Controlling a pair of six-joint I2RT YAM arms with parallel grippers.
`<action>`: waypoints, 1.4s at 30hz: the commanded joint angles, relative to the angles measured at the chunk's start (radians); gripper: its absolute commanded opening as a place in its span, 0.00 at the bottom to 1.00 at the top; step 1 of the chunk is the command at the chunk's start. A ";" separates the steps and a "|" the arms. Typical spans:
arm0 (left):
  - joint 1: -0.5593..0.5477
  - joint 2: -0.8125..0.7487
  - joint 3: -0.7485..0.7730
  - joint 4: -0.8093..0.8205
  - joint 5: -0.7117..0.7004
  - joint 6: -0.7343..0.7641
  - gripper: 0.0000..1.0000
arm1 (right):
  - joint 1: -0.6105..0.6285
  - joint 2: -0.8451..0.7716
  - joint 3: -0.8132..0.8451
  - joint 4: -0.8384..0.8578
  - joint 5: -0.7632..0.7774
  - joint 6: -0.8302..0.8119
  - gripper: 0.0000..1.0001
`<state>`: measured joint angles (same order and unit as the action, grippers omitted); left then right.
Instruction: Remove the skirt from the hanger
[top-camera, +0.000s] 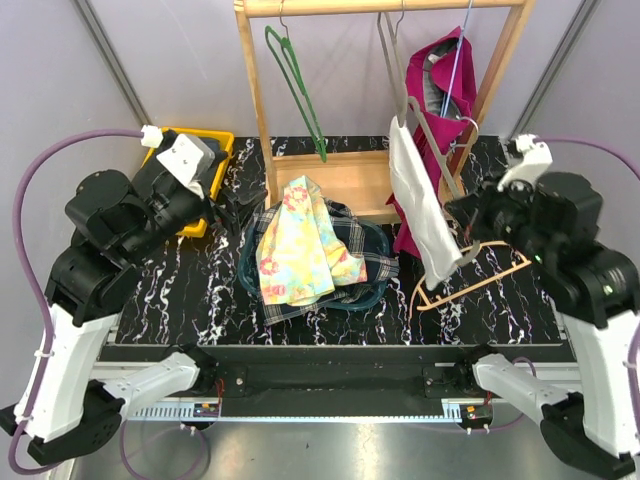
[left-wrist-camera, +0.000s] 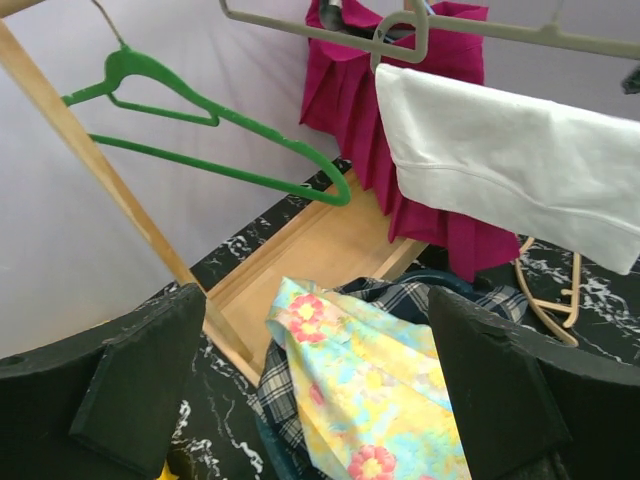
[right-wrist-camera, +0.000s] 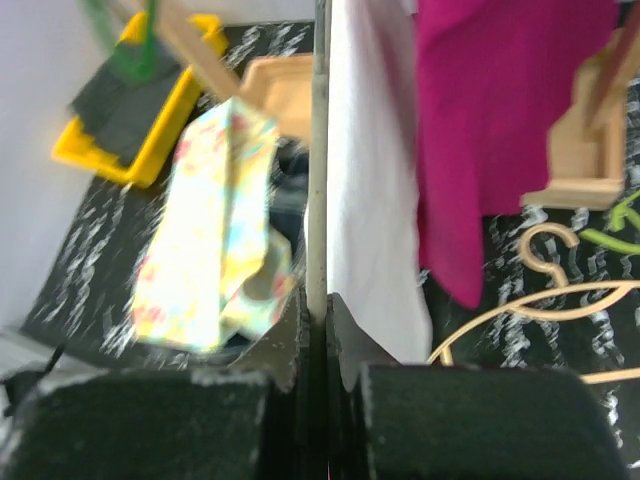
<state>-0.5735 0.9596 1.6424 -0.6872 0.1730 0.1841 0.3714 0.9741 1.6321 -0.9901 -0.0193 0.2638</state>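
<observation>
Holding step: right gripper (right-wrist-camera: 318, 312) is clenched on the hanger (right-wrist-camera: 318, 150) bar, with the white skirt (top-camera: 418, 200) draped at 3 o'clock of the basket (top-camera: 244, 272); next, the released left gripper (top-camera: 238, 208) likely must reach toward 3 o'clock and strip the skirt off.

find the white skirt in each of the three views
top external: white fabric skirt right of centre, hanging diagonally.
left wrist: skirt upper right, under the grey plastic hanger.
right wrist: skirt centre, a tall white strip.
shared landmark: magenta pleated garment beside the skirt in all three.
</observation>
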 joint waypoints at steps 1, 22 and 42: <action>0.024 0.018 0.027 0.041 0.123 -0.099 0.99 | 0.001 -0.064 0.115 -0.045 -0.268 0.028 0.00; 0.238 0.163 -0.163 0.551 0.922 -0.910 0.99 | 0.001 -0.078 0.305 0.074 -0.613 0.207 0.00; 0.325 0.214 -0.237 0.662 1.077 -0.818 0.99 | 0.001 -0.045 0.359 0.116 -0.659 0.259 0.00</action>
<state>-0.2508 1.1751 1.3716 -0.0177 1.2167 -0.7059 0.3714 0.9123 1.9457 -0.9840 -0.6479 0.5026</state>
